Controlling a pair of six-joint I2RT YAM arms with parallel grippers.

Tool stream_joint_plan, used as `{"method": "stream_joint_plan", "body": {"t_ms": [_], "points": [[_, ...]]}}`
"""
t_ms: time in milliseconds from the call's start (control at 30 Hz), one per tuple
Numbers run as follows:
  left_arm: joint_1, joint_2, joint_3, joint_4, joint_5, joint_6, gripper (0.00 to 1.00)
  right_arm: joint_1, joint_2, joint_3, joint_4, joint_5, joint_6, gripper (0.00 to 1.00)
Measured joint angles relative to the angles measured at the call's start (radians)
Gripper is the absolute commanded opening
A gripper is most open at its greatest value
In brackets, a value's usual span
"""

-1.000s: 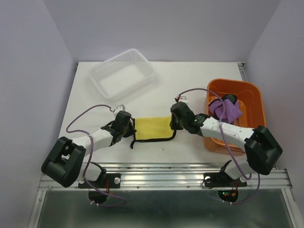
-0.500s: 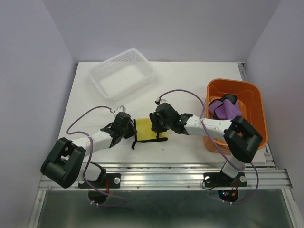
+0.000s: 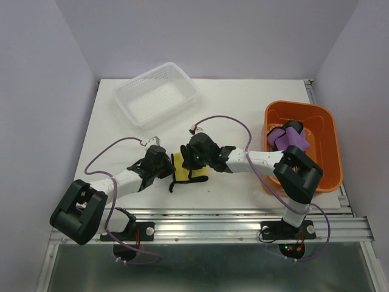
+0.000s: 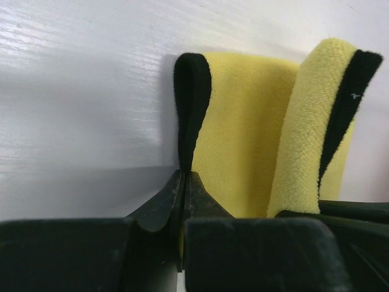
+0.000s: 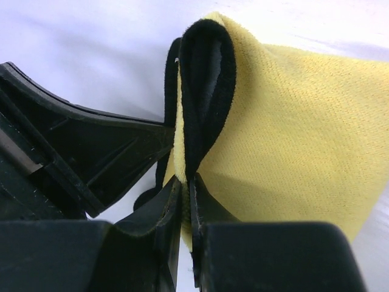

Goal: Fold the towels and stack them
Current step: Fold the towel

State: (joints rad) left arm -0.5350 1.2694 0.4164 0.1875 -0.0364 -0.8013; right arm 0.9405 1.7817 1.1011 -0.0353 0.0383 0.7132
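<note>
Left gripper [image 3: 166, 165] is closed narrowly on the black hem at the left end of a small soft yellow towel [image 3: 197, 176] with black edging. This towel lies on the white worktop [image 3: 243, 103] near its near edge, left of the middle. In the left wrist view, the black hem [image 4: 192, 91] is seen pinched upright between the closed jaws of the left gripper [image 4: 184, 177].

Toward the far left corner, a white mesh plastic basket [image 3: 130, 91] is set.

Just right of the left gripper, the right gripper [image 3: 189, 160] is clamped on the yellow towel's other black-edged end, which is held above the lower layer, so that the towel is doubled over. Its grip is confirmed in the right wrist view [image 5: 185, 182].

At the right edge, an orange plastic basket [image 3: 332, 143] is placed, with a crumpled purple towel [image 3: 292, 140] inside.
</note>
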Motion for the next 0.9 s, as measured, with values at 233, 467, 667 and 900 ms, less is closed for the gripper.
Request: {"method": "stream_joint_plan", "body": {"t_ms": [233,467,667,900], "points": [[0.000,-0.011,-0.009,0.006,0.006,0.000,0.05,0.014,0.045,0.043,0.008,-0.002,0.029,0.12],[0.000,-0.016,-0.015,0.006,0.007,0.000,0.05,0.017,0.093,0.077,0.017,0.006,0.065,0.15],[0.000,-0.030,-0.015,0.003,0.007,-0.001,0.09,0.017,0.122,0.088,0.016,0.018,0.087,0.18],[0.000,-0.050,-0.015,-0.011,-0.002,-0.008,0.20,0.017,0.140,0.089,0.016,0.013,0.105,0.31]]}}
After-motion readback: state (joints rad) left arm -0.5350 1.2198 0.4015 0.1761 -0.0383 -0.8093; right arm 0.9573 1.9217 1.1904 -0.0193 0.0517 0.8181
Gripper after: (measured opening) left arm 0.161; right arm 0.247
